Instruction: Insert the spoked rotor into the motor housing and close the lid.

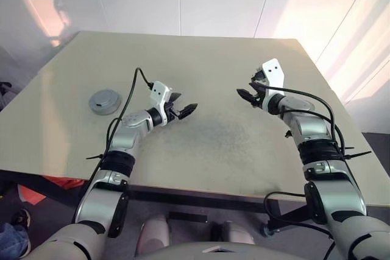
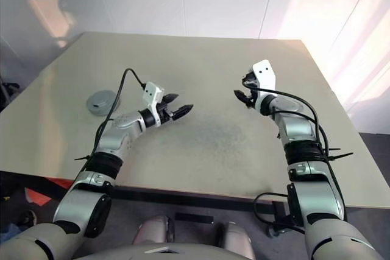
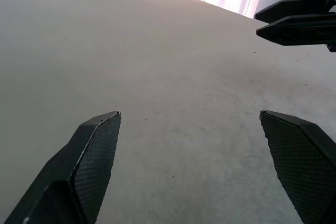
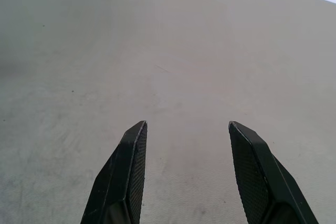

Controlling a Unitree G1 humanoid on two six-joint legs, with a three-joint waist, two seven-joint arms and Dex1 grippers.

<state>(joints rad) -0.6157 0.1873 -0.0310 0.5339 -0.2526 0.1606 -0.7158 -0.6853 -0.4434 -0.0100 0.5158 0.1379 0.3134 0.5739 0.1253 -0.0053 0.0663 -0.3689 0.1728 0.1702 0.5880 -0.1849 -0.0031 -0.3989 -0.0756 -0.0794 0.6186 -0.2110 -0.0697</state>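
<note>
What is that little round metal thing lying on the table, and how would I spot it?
Look at the beige table, then along its left side, beyond the left arm's elbow. There sits a short round grey metal piece with a flat lid-like top. It is the only loose object on the tabletop, apart from both end effectors.

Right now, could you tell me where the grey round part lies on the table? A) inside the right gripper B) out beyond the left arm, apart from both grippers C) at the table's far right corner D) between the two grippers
B: the grey round part rests on the table, outside the left gripper, far from the right gripper; both are open and empty.
</note>
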